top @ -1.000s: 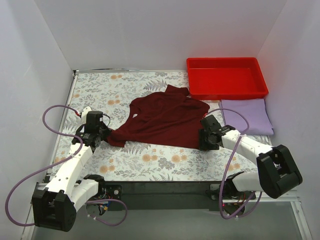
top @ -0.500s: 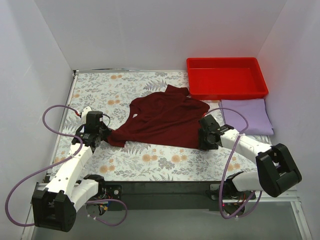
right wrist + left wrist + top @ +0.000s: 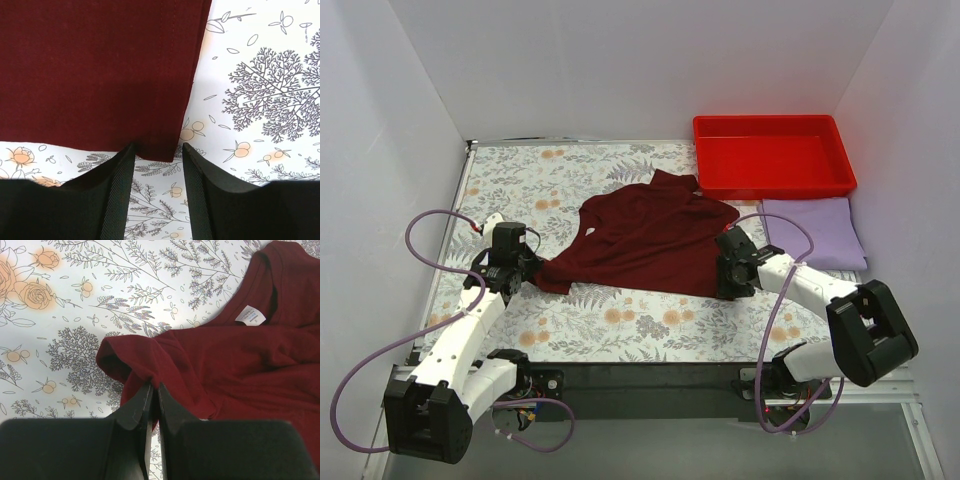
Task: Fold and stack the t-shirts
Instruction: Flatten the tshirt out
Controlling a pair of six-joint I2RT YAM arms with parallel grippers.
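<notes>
The maroon t-shirt (image 3: 650,240) is spread at mid-table; a fold at its left edge is clenched by the left gripper (image 3: 155,387); its near right hem corner is straddled by the right gripper (image 3: 158,148), whose jaws are parted, narrower than a second ago, and which is shifted slightly leftward; the lavender t-shirt (image 3: 815,232) is laid folded just below the red tray (image 3: 775,186).

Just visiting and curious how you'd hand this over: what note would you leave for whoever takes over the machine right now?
Left gripper: shut on a sleeve of the maroon t-shirt.
Right gripper: open, jaws either side of that shirt's hem corner.
Lavender t-shirt: folded, lying on the near side of the red tray.
Done: lavender folded. To do: fold the maroon one, stack both.
</notes>
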